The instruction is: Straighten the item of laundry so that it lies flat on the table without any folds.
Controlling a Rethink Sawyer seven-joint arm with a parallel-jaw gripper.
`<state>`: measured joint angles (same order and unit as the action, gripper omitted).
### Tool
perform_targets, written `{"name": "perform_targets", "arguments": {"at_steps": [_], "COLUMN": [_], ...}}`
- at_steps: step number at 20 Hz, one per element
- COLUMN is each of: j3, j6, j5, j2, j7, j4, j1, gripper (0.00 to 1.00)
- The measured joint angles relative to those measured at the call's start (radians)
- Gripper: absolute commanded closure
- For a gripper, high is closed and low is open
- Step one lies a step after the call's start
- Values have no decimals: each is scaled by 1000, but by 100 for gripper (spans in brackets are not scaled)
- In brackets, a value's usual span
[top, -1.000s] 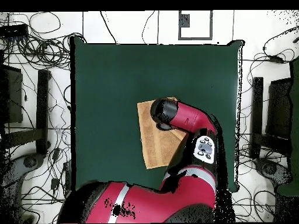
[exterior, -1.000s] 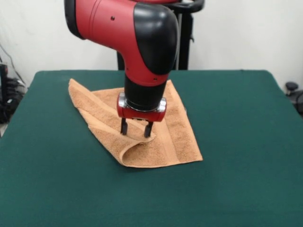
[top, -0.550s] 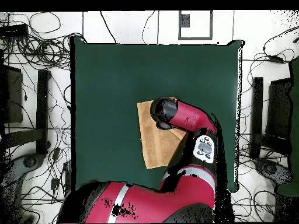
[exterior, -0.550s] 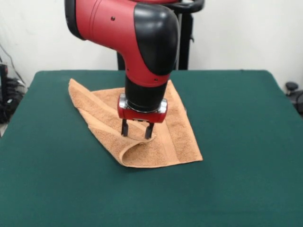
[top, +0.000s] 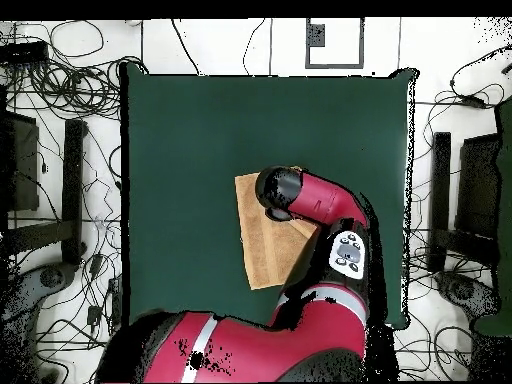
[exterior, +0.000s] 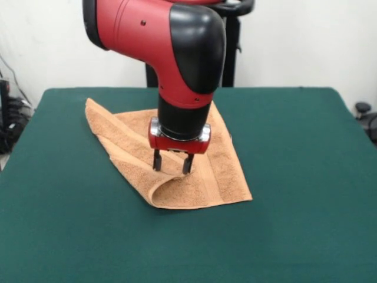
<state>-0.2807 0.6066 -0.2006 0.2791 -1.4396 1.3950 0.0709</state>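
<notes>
We see the small orange-tan terry towel lying on the dark green felt-topped table, a little left of the table's middle in the front view and directly beneath the red and black arm. The black two-fingered gripper points straight down over the towel's middle. Its two fingers stand apart with an empty gap between them, so the tool is released and grasps nothing. The fingertips sit right at the cloth, just above a raised fold; we cannot tell whether they touch it.

The towel is not flat. Its left part is doubled over on a diagonal, so the cloth reads as a rough triangle, with one corner reaching far left and another at the near right. At the near edge the folded layer curls up into a soft rounded loop. The pile looks nubby and looped, and a smoother woven band runs along the right part, from far to near.

In the overhead view the towel shows as a tan patch on the green table, partly hidden under the arm's round black and red wrist. The gripper itself is hidden there.
</notes>
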Motion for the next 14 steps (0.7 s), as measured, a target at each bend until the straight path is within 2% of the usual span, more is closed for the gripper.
{"name": "perform_targets", "arguments": {"at_steps": [14], "j3": [0], "j6": [0], "j5": [-10], "j2": [-4], "j7": [0], "j4": [-25], "j1": [-19], "gripper": [0]}}
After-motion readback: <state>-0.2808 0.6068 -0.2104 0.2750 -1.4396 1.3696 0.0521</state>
